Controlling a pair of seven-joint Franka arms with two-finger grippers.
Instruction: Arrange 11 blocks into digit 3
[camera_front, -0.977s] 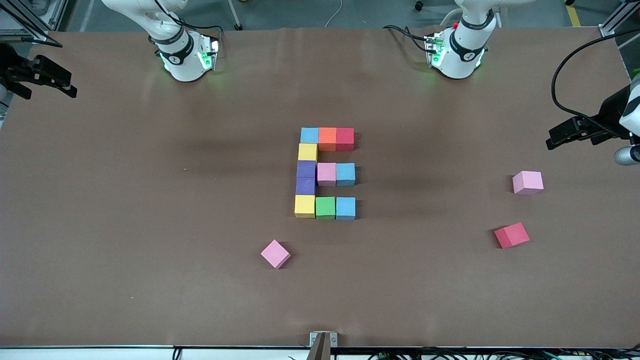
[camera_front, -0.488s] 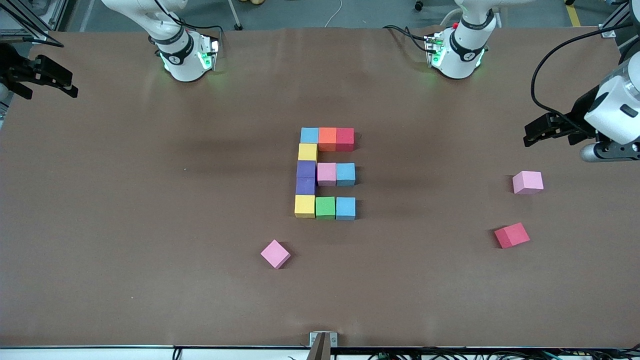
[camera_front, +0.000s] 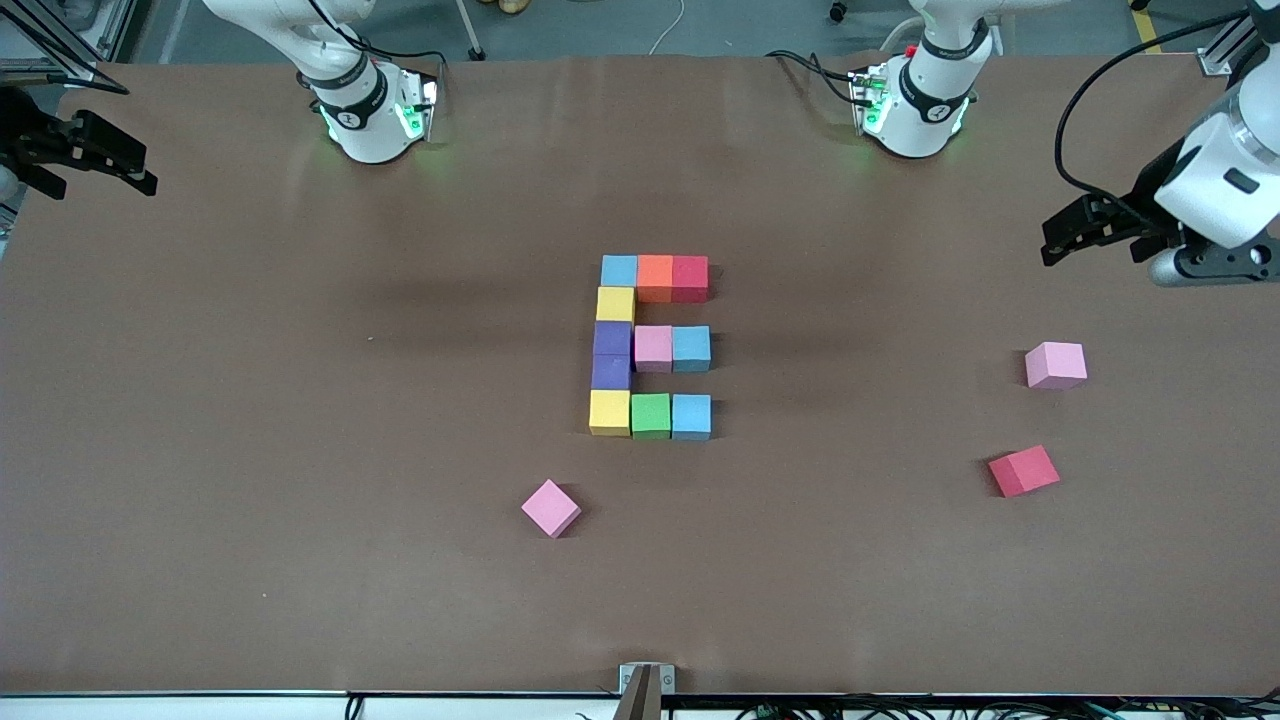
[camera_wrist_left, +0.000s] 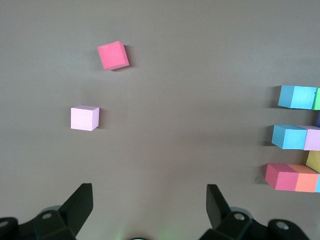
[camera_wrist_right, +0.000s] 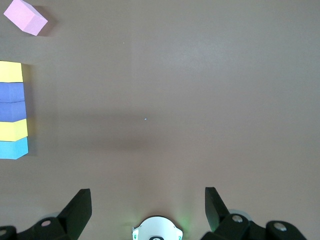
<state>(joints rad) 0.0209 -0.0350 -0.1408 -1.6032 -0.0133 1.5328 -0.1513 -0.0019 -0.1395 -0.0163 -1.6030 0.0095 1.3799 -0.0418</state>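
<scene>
The digit 3 stands at the frame's centre on the desk, eleven touching blocks in three rows joined by one column, so the figure looks complete. Three spare cubes lie apart: a pink block below it, a pale pink block and a red block at mid right. The left hand hovers upper right, fingers spread, empty. The right hand waits upper left, wide open, empty.
</scene>
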